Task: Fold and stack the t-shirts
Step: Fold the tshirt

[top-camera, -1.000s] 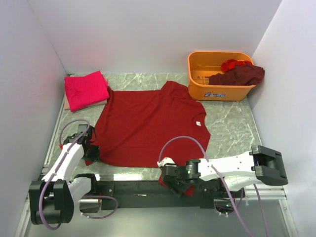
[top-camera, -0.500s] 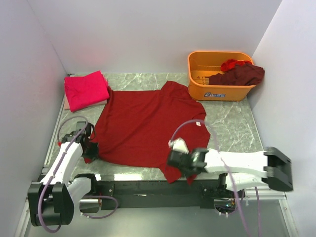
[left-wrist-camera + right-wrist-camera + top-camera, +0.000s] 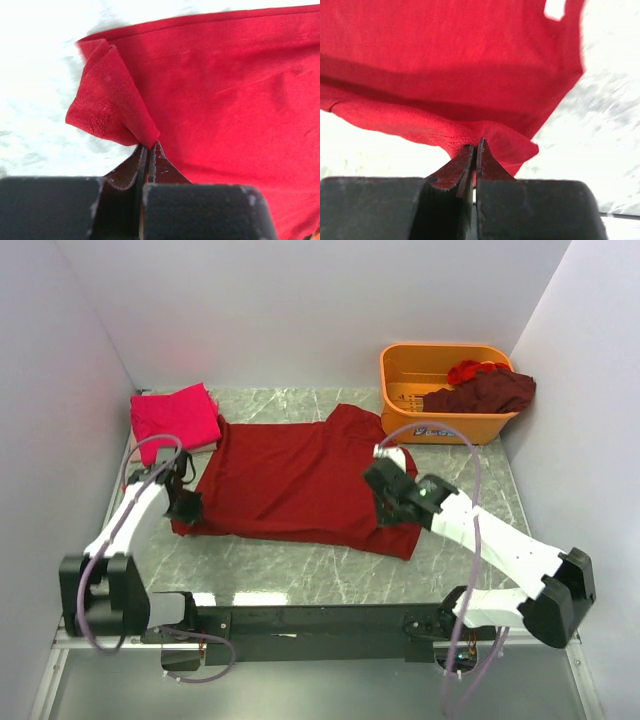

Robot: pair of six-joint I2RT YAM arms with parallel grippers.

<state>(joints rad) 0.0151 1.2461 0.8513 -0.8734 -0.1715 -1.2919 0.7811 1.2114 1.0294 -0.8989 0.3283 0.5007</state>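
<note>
A dark crimson t-shirt (image 3: 290,475) lies spread on the marble table, its near part lifted and doubled back over itself. My left gripper (image 3: 189,510) is shut on the shirt's left hem corner (image 3: 107,107), which bunches up at the fingertips (image 3: 148,145). My right gripper (image 3: 382,502) is shut on the near sleeve, and the cloth (image 3: 445,60) hangs from it, with the white neck label (image 3: 555,9) beyond. A folded pink-magenta t-shirt (image 3: 175,422) lies at the back left.
An orange basket (image 3: 440,425) stands at the back right, with a maroon shirt (image 3: 485,392) and a red one (image 3: 468,369) hanging out of it. White walls close in on the left, back and right. Bare marble (image 3: 300,565) shows in front of the shirt.
My right gripper has shut on the near sleeve. Both arms have carried the near side up and away from the table's front edge, so the shirt's lower part now folds back.
</note>
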